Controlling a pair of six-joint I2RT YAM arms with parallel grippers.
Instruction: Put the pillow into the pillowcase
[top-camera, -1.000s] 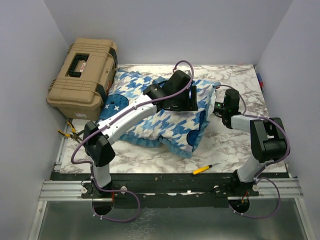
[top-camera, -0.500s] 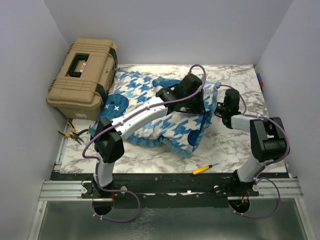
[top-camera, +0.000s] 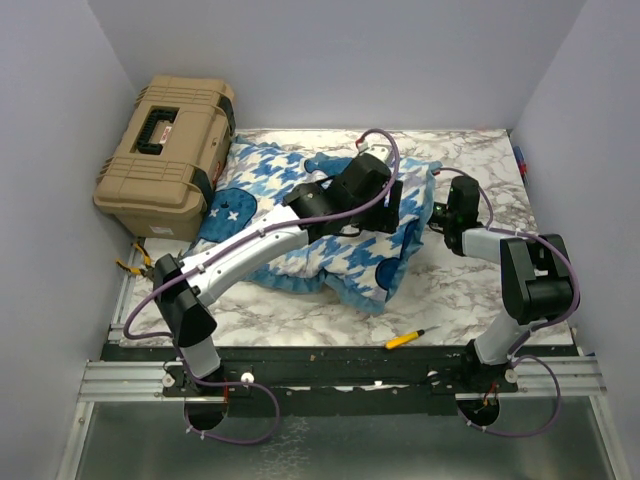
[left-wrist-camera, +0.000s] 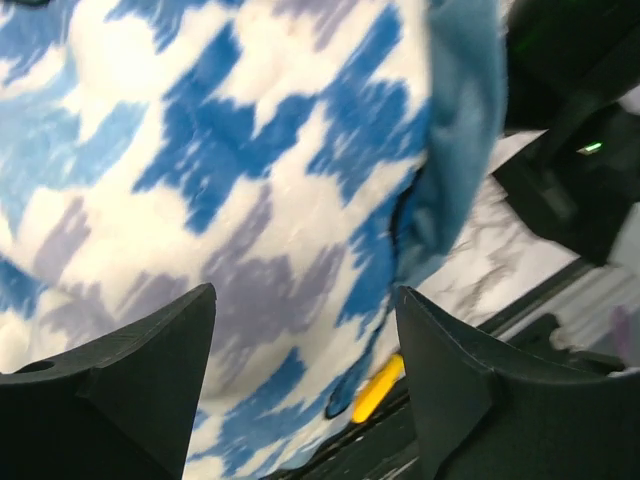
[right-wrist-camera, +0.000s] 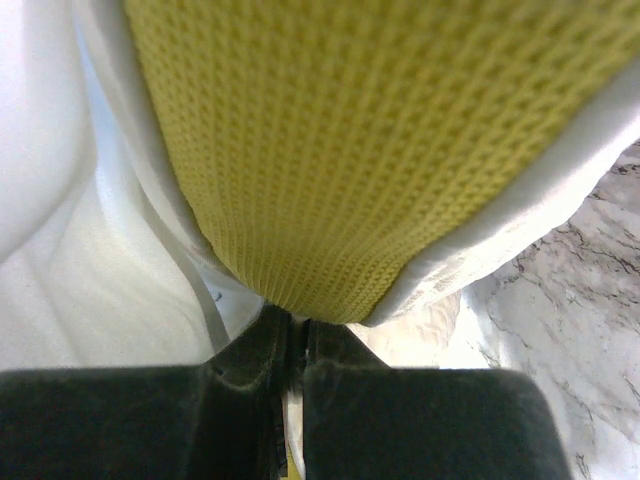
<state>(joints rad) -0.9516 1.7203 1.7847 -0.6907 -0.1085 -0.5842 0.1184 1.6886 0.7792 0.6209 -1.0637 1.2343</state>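
Holding: the right gripper (right-wrist-camera: 297, 325) is pinched shut on the edge of the pillowcase's mouth.
Changed: the left gripper (left-wrist-camera: 302, 296) has swung back from the right end of the pillowcase (top-camera: 345, 260) toward its middle, fingers wide, gripping nothing.
Pillow: seemingly mostly inside the case, lying toward the far edge of the tabletop (top-camera: 450, 290).
Meaning: probably smoothing the case on; the mouth facing the right edge is not yet drawn over.

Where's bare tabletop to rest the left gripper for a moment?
Bare marble: the strip between the pillowcase and the near edge of the table, left of the yellow tool; and the back right corner beyond the right gripper. Crowded: the left edge, with the tan case and pliers, and the middle under the pillowcase.
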